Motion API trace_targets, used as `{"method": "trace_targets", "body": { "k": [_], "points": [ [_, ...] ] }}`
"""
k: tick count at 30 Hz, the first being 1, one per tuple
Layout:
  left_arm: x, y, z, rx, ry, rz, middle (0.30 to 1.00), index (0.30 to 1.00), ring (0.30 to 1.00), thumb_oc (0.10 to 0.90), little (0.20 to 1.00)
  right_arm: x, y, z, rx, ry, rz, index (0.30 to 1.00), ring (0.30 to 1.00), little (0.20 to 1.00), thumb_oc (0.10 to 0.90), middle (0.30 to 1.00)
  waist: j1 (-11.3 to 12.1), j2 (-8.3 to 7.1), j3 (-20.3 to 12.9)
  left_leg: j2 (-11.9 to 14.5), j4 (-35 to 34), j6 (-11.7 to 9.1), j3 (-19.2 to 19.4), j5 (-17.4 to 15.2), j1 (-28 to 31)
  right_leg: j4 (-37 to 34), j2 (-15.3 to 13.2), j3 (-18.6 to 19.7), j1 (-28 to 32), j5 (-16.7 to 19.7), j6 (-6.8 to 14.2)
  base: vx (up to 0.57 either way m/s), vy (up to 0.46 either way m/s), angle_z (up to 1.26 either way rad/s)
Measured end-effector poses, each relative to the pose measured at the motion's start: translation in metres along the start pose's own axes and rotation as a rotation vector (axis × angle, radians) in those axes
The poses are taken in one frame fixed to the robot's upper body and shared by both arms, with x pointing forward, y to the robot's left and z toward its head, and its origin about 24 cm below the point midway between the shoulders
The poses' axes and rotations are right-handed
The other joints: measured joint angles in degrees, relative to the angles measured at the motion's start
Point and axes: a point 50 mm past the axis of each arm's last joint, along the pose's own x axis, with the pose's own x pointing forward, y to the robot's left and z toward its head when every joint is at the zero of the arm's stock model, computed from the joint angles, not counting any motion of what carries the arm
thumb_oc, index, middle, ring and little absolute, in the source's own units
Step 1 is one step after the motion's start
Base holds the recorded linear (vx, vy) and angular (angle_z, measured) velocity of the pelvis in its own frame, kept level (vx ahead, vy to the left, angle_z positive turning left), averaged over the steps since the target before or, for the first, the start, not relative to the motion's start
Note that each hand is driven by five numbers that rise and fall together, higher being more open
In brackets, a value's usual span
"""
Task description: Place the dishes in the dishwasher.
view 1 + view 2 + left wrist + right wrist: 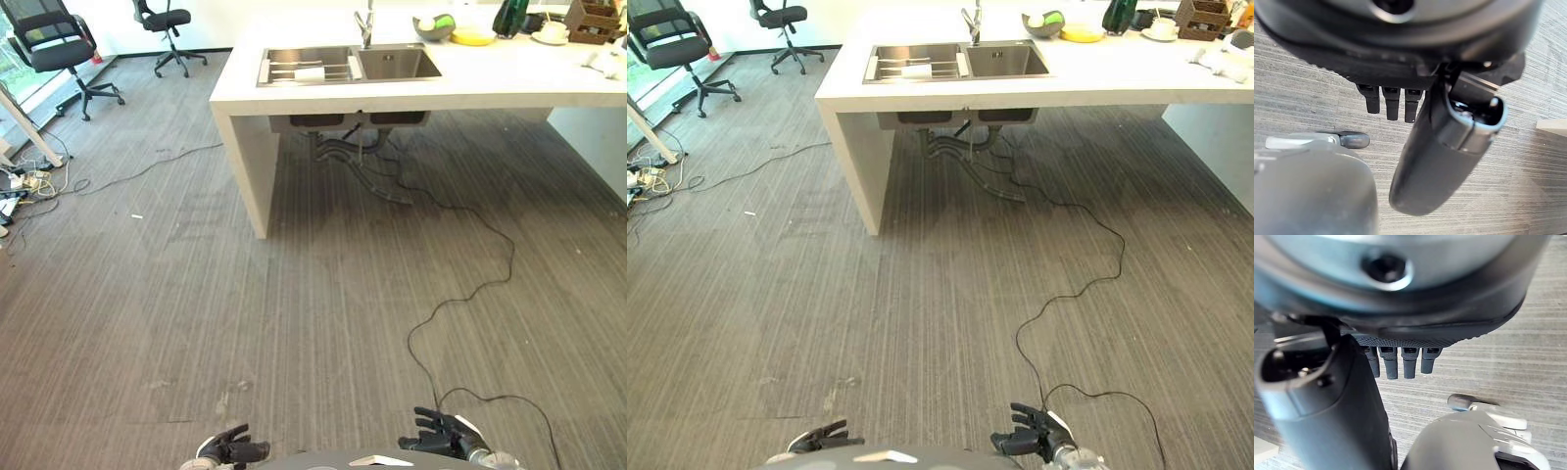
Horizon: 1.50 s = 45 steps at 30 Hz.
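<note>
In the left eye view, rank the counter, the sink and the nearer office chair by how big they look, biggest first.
1. Counter
2. Sink
3. Office chair; it looks close in size to the sink, so the last two are uncertain.

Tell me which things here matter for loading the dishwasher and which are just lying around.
For the job: grey bowl, yellow plate, cup on saucer, sink, left hand, right hand.
Lying about: office chairs, wooden crate, green bottle.

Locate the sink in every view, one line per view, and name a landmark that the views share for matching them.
Left eye view: the sink is set in the white counter, top centre.
Right eye view: the sink is top centre, shifted slightly left.
Left wrist view: no sink, just the left hand over carpet.
Right wrist view: no sink, just the right hand over carpet.
Shared landmark: the faucet.
</note>
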Motion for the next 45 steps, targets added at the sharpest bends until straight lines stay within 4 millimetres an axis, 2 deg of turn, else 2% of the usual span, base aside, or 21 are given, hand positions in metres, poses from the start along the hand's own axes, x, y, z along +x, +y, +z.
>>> {"method": "trace_targets", "body": {
  "k": [2,6,9,11,15,24,28,29,30,31,32,33,34,35,36,37,38,40,41,42,45],
  "points": [
    [-0.004,-0.001,-0.002,-0.020,-0.025,-0.006,0.900,0.900,0.900,0.800,0.900,-0.010,0.001,-0.001,0.042,-0.042,-0.002,0.900,0.900,0.900,0.800,0.900,-0.22,0.14,0.08,-0.03,-0.16,0.00,0.00,0.00,0.02,-0.09,-0.02,-0.01,0.01,0.00,0.00,0.00,0.000,0.00],
    [-0.006,-0.002,-0.009,-0.071,-0.019,0.004,0.900,0.900,0.900,0.800,0.900,-0.016,-0.002,0.001,0.027,-0.064,-0.006,0.900,0.900,0.900,0.800,0.900,-0.63,0.44,0.38,-0.03,-0.18,0.00,0.00,0.00,0.03,-0.06,-0.03,-0.04,-0.01,0.00,0.00,0.00,0.000,0.00],
    [-0.008,-0.003,-0.017,-0.198,-0.006,0.033,0.900,0.900,0.900,0.800,0.900,-0.018,-0.004,0.001,0.042,-0.071,-0.010,0.900,0.900,0.900,0.800,0.900,-0.74,0.79,0.50,-0.02,-0.20,0.00,0.01,0.00,0.04,-0.08,-0.03,-0.02,-0.11,-0.18,0.28,0.00,0.000,0.00],
    [-0.014,-0.004,-0.022,-0.275,-0.022,0.039,0.900,0.900,0.900,0.800,0.900,-0.028,-0.004,0.001,0.076,-0.108,-0.026,0.900,0.900,0.900,0.800,0.900,-0.66,1.31,0.76,-0.02,-0.37,0.00,-0.01,0.00,0.07,-0.06,-0.03,-0.03,-0.20,-0.19,0.29,0.00,0.000,0.00],
    [-0.018,-0.003,-0.032,-0.341,-0.005,0.060,0.900,0.900,0.900,0.800,0.900,-0.034,-0.007,-0.009,0.145,-0.102,-0.046,0.900,0.900,0.900,0.800,0.900,-0.87,2.01,0.89,-0.01,-0.39,0.00,0.05,0.00,0.07,0.13,-0.01,0.06,-0.32,-0.25,0.34,0.00,0.000,0.00],
    [-0.026,-0.011,-0.026,-0.422,-0.060,0.024,0.900,0.900,0.900,0.800,0.900,-0.046,-0.014,-0.017,0.309,-0.110,-0.024,0.900,0.900,0.900,0.800,0.900,-0.73,2.85,1.78,0.11,-0.63,-0.13,-0.14,0.07,-0.30,1.41,0.05,-0.18,-1.35,-0.85,0.11,0.01,-0.017,0.01],
    [-0.030,-0.017,-0.020,-0.411,-0.091,-0.015,0.900,0.900,0.900,0.800,0.900,-0.052,-0.017,-0.013,0.329,-0.138,-0.010,0.900,0.900,0.900,0.800,0.900,-0.92,3.78,3.01,0.12,-0.59,-0.44,-0.49,0.70,-1.74,3.18,-0.05,-0.65,-3.32,-1.53,0.02,-0.01,-0.056,0.04],
    [-0.031,-0.020,-0.031,-0.434,-0.089,-0.012,0.900,0.900,0.900,0.800,0.900,-0.047,-0.013,-0.016,0.339,-0.133,-0.002,0.900,0.900,0.900,0.800,0.900,-0.37,3.97,3.56,0.13,-0.59,-0.63,-0.51,0.97,-2.19,3.90,-0.20,-0.73,-3.52,-1.90,0.21,-0.01,-0.075,-0.07],
    [-0.028,-0.017,-0.032,-0.485,-0.104,0.029,0.900,0.900,0.900,0.800,0.900,-0.042,-0.014,-0.018,0.356,-0.133,-0.019,0.900,0.900,0.900,0.800,0.900,-0.83,3.28,3.72,0.12,0.61,-1.11,-0.59,1.05,-2.26,4.79,-0.30,-0.41,-4.39,-2.47,0.60,-0.03,-0.083,0.06],
    [-0.025,-0.020,-0.034,-0.468,-0.051,0.067,0.900,0.900,0.900,0.800,0.900,-0.040,-0.010,-0.019,0.377,-0.128,-0.036,0.900,0.900,0.900,0.800,0.900,-0.82,2.62,4.21,-0.43,2.45,-1.14,-1.11,1.08,-3.67,5.22,-0.82,-1.02,-4.72,-3.02,-0.60,-0.02,-0.139,0.15],
    [-0.026,-0.024,-0.027,-0.481,-0.063,0.052,0.900,0.900,0.900,0.800,0.900,-0.041,-0.010,-0.010,0.363,-0.149,-0.022,0.900,0.900,0.900,0.800,0.900,-0.40,2.55,5.27,-0.49,4.71,-1.76,-1.61,0.96,-5.29,6.86,-0.68,-1.29,-5.96,-3.48,-0.97,0.00,-0.195,0.22],
    [-0.029,-0.024,-0.009,-0.445,-0.136,0.011,0.900,0.900,0.900,0.800,0.900,-0.044,-0.008,0.007,0.312,-0.207,0.005,0.900,0.900,0.900,0.800,0.900,-0.37,1.21,7.24,-1.34,9.83,-2.13,-1.71,0.82,-8.64,9.71,-1.71,-1.15,-8.18,-4.12,-1.88,0.09,-0.266,0.21],
    [-0.034,-0.019,0.019,-0.455,-0.264,-0.027,0.900,0.900,0.900,0.800,0.900,-0.049,-0.008,0.028,0.273,-0.320,0.024,0.900,0.900,0.900,0.800,0.900,-0.01,-1.44,10.30,-2.28,22.57,-4.62,-1.32,2.31,-16.21,9.50,-3.57,-1.76,-8.25,-3.34,-4.45,0.17,-0.241,0.18],
    [-0.035,-0.019,0.028,-0.464,-0.309,-0.033,0.900,0.900,0.900,0.800,0.900,-0.049,-0.005,0.030,0.281,-0.347,0.022,0.900,0.900,0.900,0.800,0.900,1.09,-3.23,11.90,-2.24,31.33,-6.21,-0.81,3.31,-20.88,8.77,-3.78,-1.67,-7.39,-2.95,-5.10,0.28,-0.172,0.18],
    [-0.033,-0.019,0.035,-0.477,-0.331,-0.030,0.900,0.900,0.900,0.800,0.900,-0.048,-0.004,0.030,0.294,-0.357,0.010,0.900,0.900,0.900,0.800,0.900,1.94,-3.44,12.77,-1.44,37.43,-6.86,-0.53,3.34,-24.11,7.93,-3.43,-1.75,-6.25,-2.79,-5.69,0.35,-0.041,0.03],
    [-0.032,-0.020,0.037,-0.483,-0.334,-0.032,0.900,0.900,0.900,0.800,0.900,-0.047,-0.004,0.030,0.298,-0.357,0.004,0.900,0.900,0.900,0.800,0.900,2.19,-3.28,13.00,-1.16,38.33,-6.88,-0.21,3.26,-24.95,7.63,-3.29,-1.82,-5.91,-3.01,-5.91,0.47,0.026,0.15],
    [-0.028,-0.023,0.041,-0.489,-0.325,-0.031,0.900,0.900,0.900,0.800,0.900,-0.042,-0.009,0.027,0.300,-0.332,-0.045,0.900,0.900,0.900,0.800,0.900,2.63,-2.61,13.15,2.24,26.64,-6.95,7.88,2.65,-26.08,3.97,-1.40,-2.15,-4.21,-3.43,-5.98,0.55,0.057,0.10],
    [-0.026,-0.025,0.040,-0.484,-0.313,-0.033,0.900,0.900,0.900,0.800,0.900,-0.040,-0.013,0.023,0.274,-0.307,-0.066,0.900,0.900,0.900,0.800,0.900,3.32,-1.23,13.30,2.63,17.81,-6.45,9.49,3.58,-26.25,3.42,-0.20,-2.17,-3.48,-3.11,-5.78,0.45,0.041,-0.01],
    [-0.025,-0.025,0.033,-0.491,-0.290,-0.023,0.900,0.900,0.900,0.800,0.900,-0.039,-0.016,0.017,0.257,-0.277,-0.081,0.900,0.900,0.900,0.800,0.900,3.09,-0.07,12.79,3.33,9.50,-7.03,11.32,3.96,-25.28,1.53,0.97,-1.88,-2.05,-3.26,-5.38,0.48,0.012,-0.36],
    [-0.024,-0.027,0.025,-0.503,-0.260,-0.013,0.900,0.900,0.900,0.800,0.900,-0.036,-0.021,0.008,0.234,-0.227,-0.106,0.900,0.900,0.900,0.800,0.900,4.28,1.27,12.56,3.84,-0.08,-6.75,10.78,4.69,-25.15,0.24,2.68,-0.30,-1.10,-3.21,-5.52,0.54,0.044,-0.32],
    [-0.024,-0.027,0.022,-0.544,-0.260,-0.018,0.900,0.900,0.900,0.800,0.900,-0.032,-0.023,-0.013,0.203,-0.125,-0.120,0.900,0.900,0.900,0.800,0.900,5.57,0.70,12.30,3.55,2.39,-5.44,9.39,5.46,-24.65,-0.31,3.14,2.96,2.22,-4.52,-5.70,0.46,0.075,-0.46]
  ]
}}
